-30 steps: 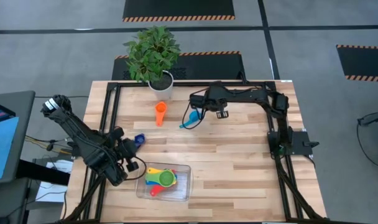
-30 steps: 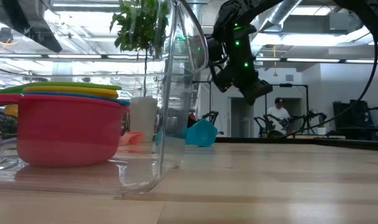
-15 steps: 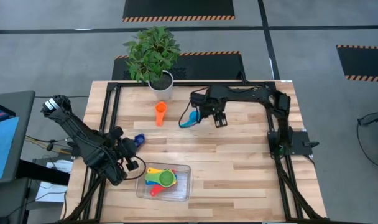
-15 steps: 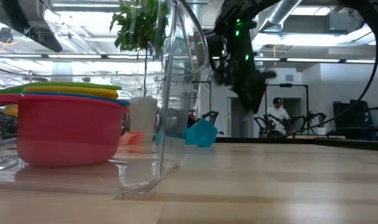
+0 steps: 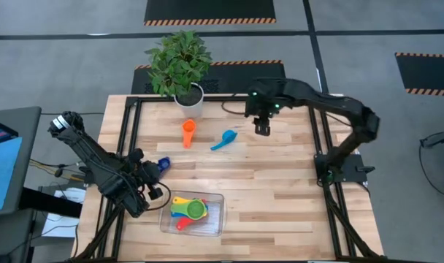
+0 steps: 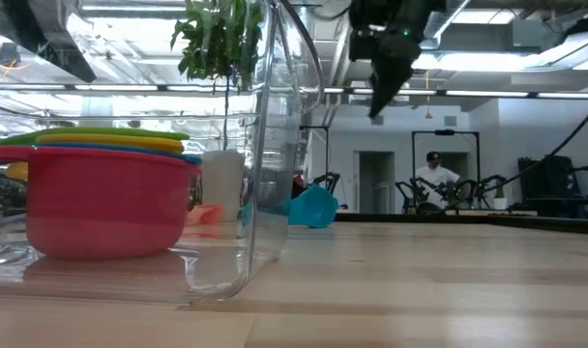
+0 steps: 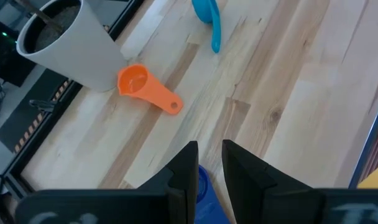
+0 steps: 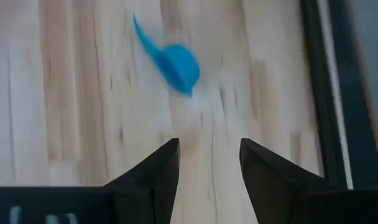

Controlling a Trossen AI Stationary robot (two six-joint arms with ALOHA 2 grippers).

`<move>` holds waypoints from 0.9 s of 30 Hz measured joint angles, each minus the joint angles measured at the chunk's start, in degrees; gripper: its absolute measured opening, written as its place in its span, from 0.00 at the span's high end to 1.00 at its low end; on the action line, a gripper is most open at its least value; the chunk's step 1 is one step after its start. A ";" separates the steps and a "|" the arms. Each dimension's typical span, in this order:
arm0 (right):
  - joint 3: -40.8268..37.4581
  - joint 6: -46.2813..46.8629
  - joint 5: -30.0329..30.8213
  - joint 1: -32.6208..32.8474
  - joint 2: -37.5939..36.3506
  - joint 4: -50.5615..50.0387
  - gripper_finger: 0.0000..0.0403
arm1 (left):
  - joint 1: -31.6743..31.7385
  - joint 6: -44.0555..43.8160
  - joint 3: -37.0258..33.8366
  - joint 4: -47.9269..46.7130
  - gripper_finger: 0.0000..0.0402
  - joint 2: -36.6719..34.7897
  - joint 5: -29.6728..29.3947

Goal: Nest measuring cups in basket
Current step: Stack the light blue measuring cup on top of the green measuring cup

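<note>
- Right gripper: hovering with fingers parted, holding nothing.
- Light blue cup: lying on the table, just leftward of that gripper, handle pointing toward the basket.
- Orange cup: lying beside the white plant pot.
- Left gripper: waiting near the basket; fingers slightly parted.
</note>
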 joint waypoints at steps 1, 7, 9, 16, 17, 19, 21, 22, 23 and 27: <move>-2.74 0.40 -0.22 0.15 -1.68 4.15 0.53 | 0.00 0.01 0.00 -0.01 0.85 0.00 0.00; -21.09 0.58 -0.22 0.78 -7.42 31.18 0.56 | 0.00 2.19 0.00 0.01 0.85 0.00 0.01; -26.08 0.26 -0.17 0.73 -7.07 40.66 0.56 | 0.00 2.80 0.00 0.06 0.85 0.00 0.02; -29.33 1.70 0.00 -1.10 -0.36 50.47 0.54 | 0.00 2.29 0.00 0.10 0.85 0.02 0.02; -29.14 3.27 0.03 -1.20 0.73 50.41 0.53 | 0.00 2.29 0.00 0.10 0.85 0.02 0.02; -28.42 5.39 -0.21 -1.47 2.81 50.64 0.52 | 0.00 2.29 0.00 0.10 0.85 0.02 -0.05; -27.39 5.63 -1.60 -1.45 4.97 50.66 0.51 | 0.00 2.34 0.00 0.08 0.85 0.02 -0.53; -26.95 5.80 -1.69 -1.35 5.81 50.16 0.51 | 0.00 2.52 0.00 0.10 0.85 0.02 -0.65; -26.40 6.33 -1.38 -1.26 6.79 50.09 0.51 | 0.00 2.77 0.00 0.08 0.85 0.01 -0.66; -24.36 6.16 -1.56 -0.81 9.17 50.16 0.53 | 0.00 3.40 0.00 0.09 0.85 0.02 -0.67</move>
